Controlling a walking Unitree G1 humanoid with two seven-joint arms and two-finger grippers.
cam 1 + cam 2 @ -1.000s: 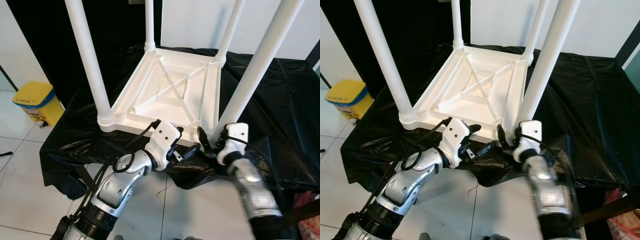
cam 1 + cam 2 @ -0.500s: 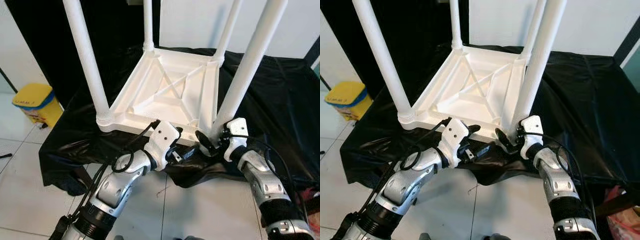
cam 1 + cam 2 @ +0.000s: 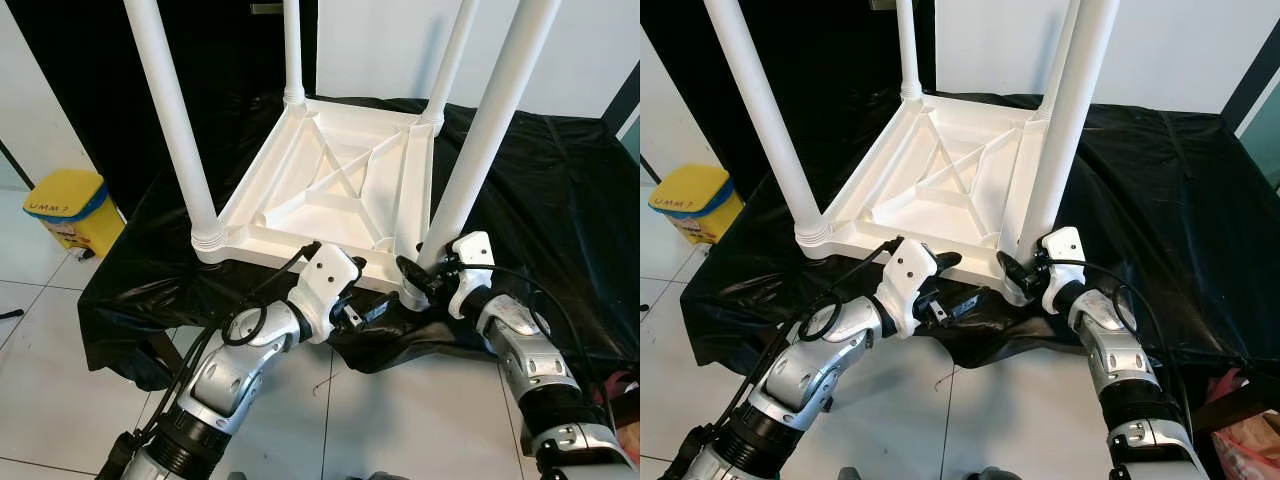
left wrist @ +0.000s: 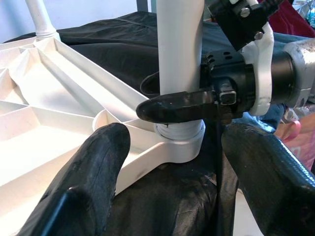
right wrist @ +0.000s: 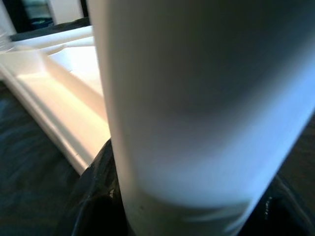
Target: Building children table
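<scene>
Black plastic sheeting (image 3: 560,190), glossy and wrinkled, covers the work surface; pale floor tiles (image 3: 40,380) below, white wall behind.

Item 1, nearest: left gripper (image 3: 372,308), black fingers spread wide and holding nothing, just beside the near edge of the tabletop. In the left wrist view its two fingertips (image 4: 93,167) frame the near right leg's base.

Item 2: right gripper (image 3: 418,282), fingers closed around the foot of the near right leg (image 3: 480,140), just above its socket. One black finger (image 4: 177,105) lies across the tube in the left wrist view.

Item 3: children's table (image 3: 330,190), white moulded plastic, lying upside down on the sheeting. Underside shows raised ribs in a cross pattern and a deep rim. Four smooth round tubular legs stand upright from the corner sockets; near left leg (image 3: 175,130) has a ringed collar at its base.

Item 4, far left: yellow bin (image 3: 65,205) with a blue band, on the floor well apart from the table.

Handling note, as judgement: the step appears to be seating or tightening the near right leg. Keep the grip low and the tube plumb; turn without tilting. The free gripper could brace the rim, since smooth plastic on glossy sheeting may slide.
</scene>
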